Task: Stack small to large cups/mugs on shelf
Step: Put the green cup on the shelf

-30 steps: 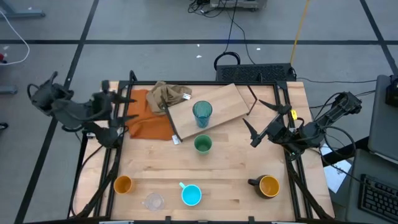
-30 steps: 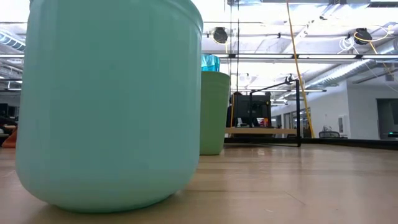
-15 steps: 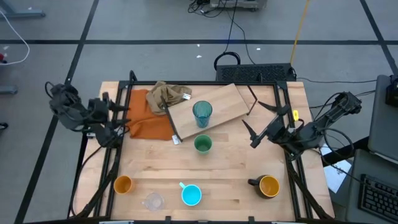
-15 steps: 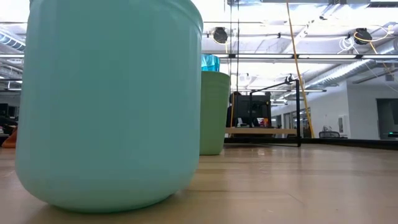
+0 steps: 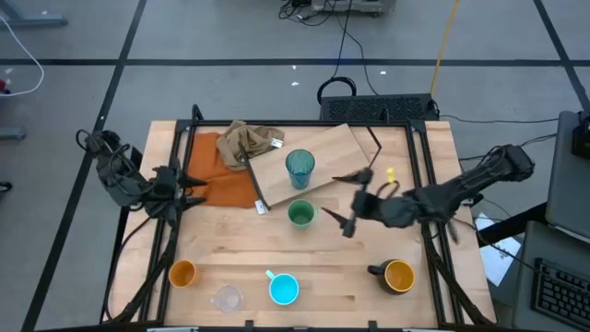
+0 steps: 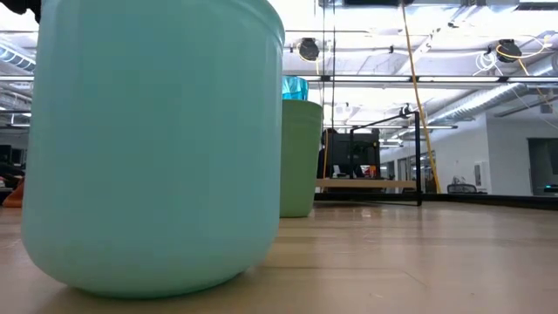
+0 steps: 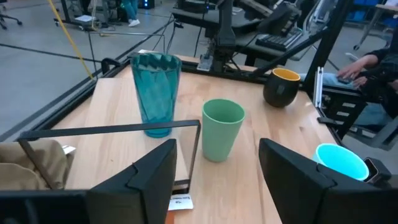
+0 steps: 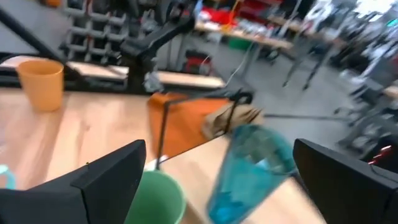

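Observation:
The shelf (image 5: 336, 152) stands slantwise at the table's far middle. The teal tumbler (image 5: 300, 169) stands upright on it. Just in front, the green cup (image 5: 300, 214) rests on its base on the table. Along the near edge stand the orange cup (image 5: 182, 273), the clear glass (image 5: 227, 298), the light-blue mug (image 5: 284, 289) and the black mug (image 5: 396, 275). My left gripper (image 5: 189, 189) hangs open at the left, by the orange cloth. My right gripper (image 5: 348, 198) is open just right of the green cup, pointing at it and the tumbler (image 8: 249, 162).
An orange cloth (image 5: 221, 175) lies at the far left with a crumpled tan cloth (image 5: 249, 143) over it and the shelf's left end. Black frame rails (image 5: 171, 249) run along both table sides. A seated person's hand (image 7: 364, 62) shows beyond the table's right side.
My left gripper has sunk, with little move sideways. My right gripper has swung from the right edge toward the green cup and rolled, its fingers staying wide apart. No cup has moved.

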